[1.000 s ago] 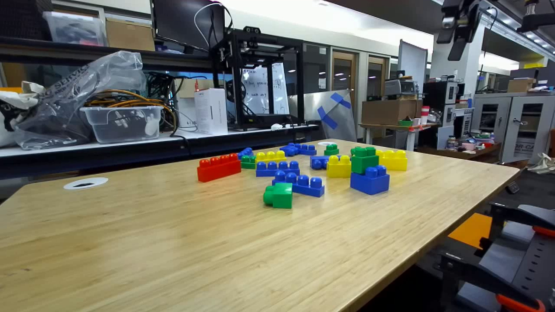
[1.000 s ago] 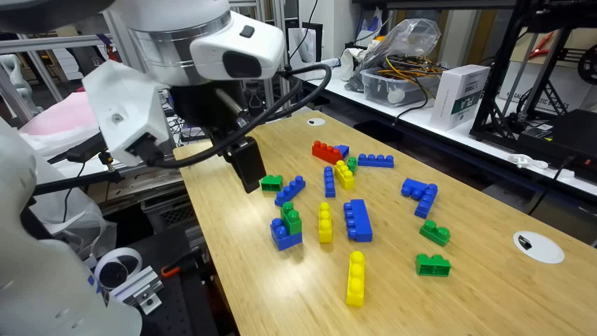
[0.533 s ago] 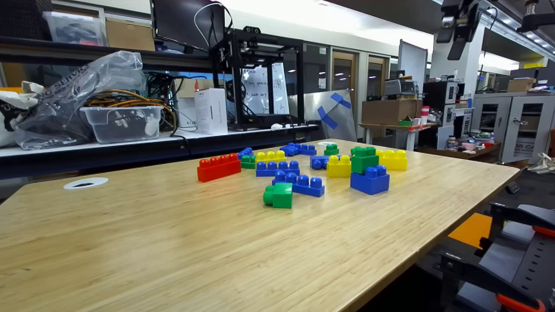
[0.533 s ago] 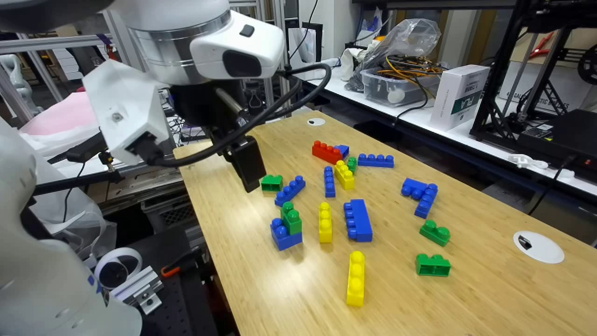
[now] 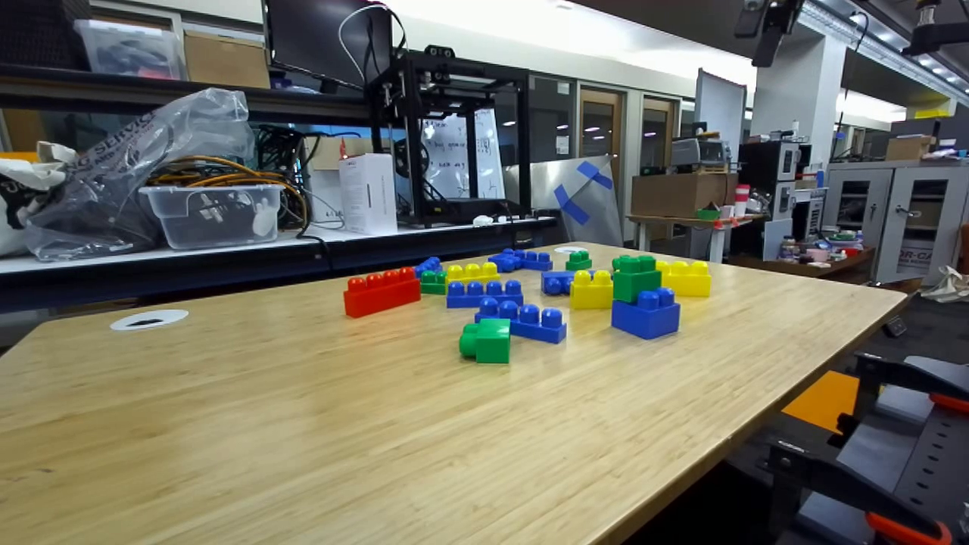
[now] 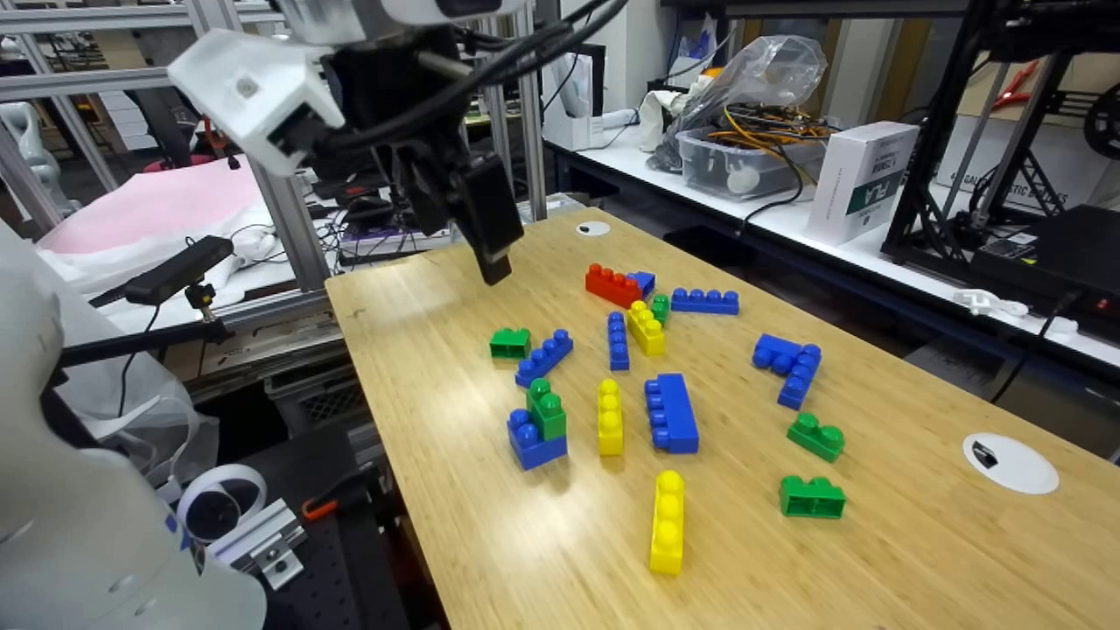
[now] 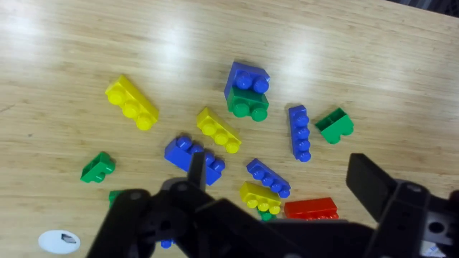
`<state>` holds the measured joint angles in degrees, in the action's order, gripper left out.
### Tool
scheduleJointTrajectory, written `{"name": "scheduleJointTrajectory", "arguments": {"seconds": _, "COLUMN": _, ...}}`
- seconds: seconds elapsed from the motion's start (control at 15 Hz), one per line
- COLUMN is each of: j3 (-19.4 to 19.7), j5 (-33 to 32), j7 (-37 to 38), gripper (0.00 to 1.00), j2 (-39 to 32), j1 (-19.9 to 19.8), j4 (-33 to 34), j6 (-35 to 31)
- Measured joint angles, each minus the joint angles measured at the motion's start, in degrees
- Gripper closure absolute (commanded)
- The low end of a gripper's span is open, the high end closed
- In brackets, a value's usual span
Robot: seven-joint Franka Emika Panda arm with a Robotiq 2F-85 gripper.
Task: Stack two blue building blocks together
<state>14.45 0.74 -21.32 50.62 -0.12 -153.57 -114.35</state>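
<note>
Several blue blocks lie on the table; I cannot tell which two are meant. A slim studded blue block (image 6: pixel 544 357) lies near the table's side edge, also in the wrist view (image 7: pixel 300 133). A second slim blue block (image 6: pixel 618 339) stands beside it, studs up, also in the wrist view (image 7: pixel 269 178). A thicker blue block (image 6: pixel 672 414) lies on its side. A two-stud blue block (image 5: pixel 646 319) bears a green block (image 5: pixel 636 280). My gripper (image 7: pixel 277 168) is open, nothing between its fingers, high above the blocks; it shows in both exterior views (image 6: pixel 463 255) (image 5: pixel 757 45).
Yellow blocks (image 6: pixel 610 418) (image 6: pixel 667 522), a red block (image 6: pixel 613 285) and green blocks (image 6: pixel 510 343) (image 6: pixel 812 497) lie around the blue ones. More blue blocks (image 6: pixel 705 300) (image 6: pixel 798 376) lie farther back. A shelf bench with a 3D printer (image 5: pixel 454 136) stands behind the table.
My gripper has moved up and away from the table in the last half second, after hardly moving before. None of the blocks has moved.
</note>
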Motion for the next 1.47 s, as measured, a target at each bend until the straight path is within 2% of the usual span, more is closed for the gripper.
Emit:
{"name": "scheduleJointTrajectory", "arguments": {"seconds": 0.47, "j3": -4.66, "j5": -0.28, "j7": 3.89, "gripper": 0.0, "j2": -9.46, "j1": 1.25, "j4": 9.98, "j6": 0.01}}
{"name": "scheduleJointTrajectory", "arguments": {"seconds": 0.93, "j3": -6.51, "j5": -0.53, "j7": 9.67, "gripper": 0.0, "j2": -26.55, "j1": 1.13, "j4": 25.32, "j6": 2.71}}
{"name": "scheduleJointTrajectory", "arguments": {"seconds": 1.2, "j3": -6.67, "j5": -0.54, "j7": 9.98, "gripper": 0.0, "j2": -37.49, "j1": 1.08, "j4": 34.3, "j6": 5.76}}
{"name": "scheduleJointTrajectory", "arguments": {"seconds": 1.47, "j3": -6.88, "j5": -0.58, "j7": 8.4, "gripper": 0.0, "j2": -46.22, "j1": 1.05, "j4": 39.66, "j6": 6.77}}
